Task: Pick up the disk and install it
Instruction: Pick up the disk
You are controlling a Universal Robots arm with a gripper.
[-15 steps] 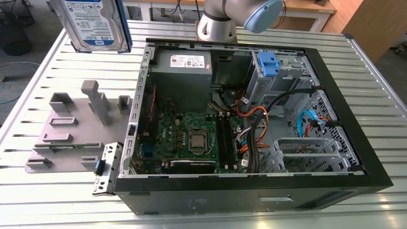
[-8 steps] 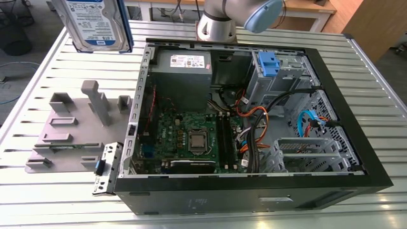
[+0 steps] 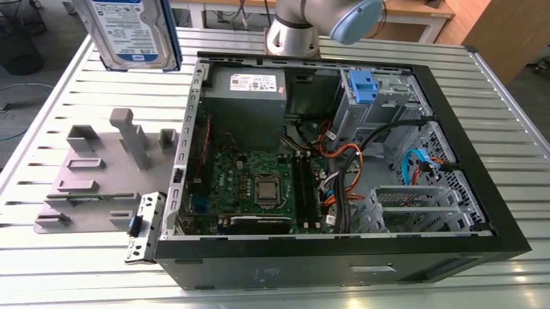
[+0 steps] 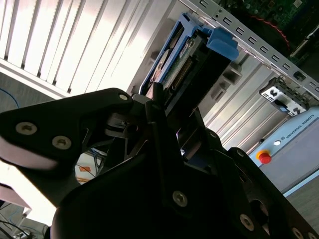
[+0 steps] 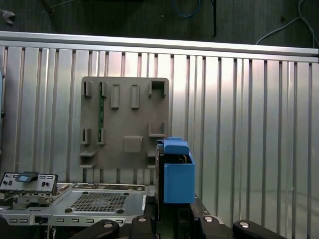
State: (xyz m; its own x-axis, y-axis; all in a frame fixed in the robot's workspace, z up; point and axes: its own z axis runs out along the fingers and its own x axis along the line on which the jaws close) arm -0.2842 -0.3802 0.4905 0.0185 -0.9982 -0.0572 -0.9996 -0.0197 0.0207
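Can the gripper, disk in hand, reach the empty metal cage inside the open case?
Probably yes: the gripper holds the disk above the table, the case is open, nothing covers the cage; black cables pass close by.

Slatted metal table (image 3: 503,119) carries open computer case (image 3: 301,273), grey fixture plate (image 3: 103,175) beside

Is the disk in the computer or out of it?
Out. The gripper holds the disk up in the air, outside the open computer.
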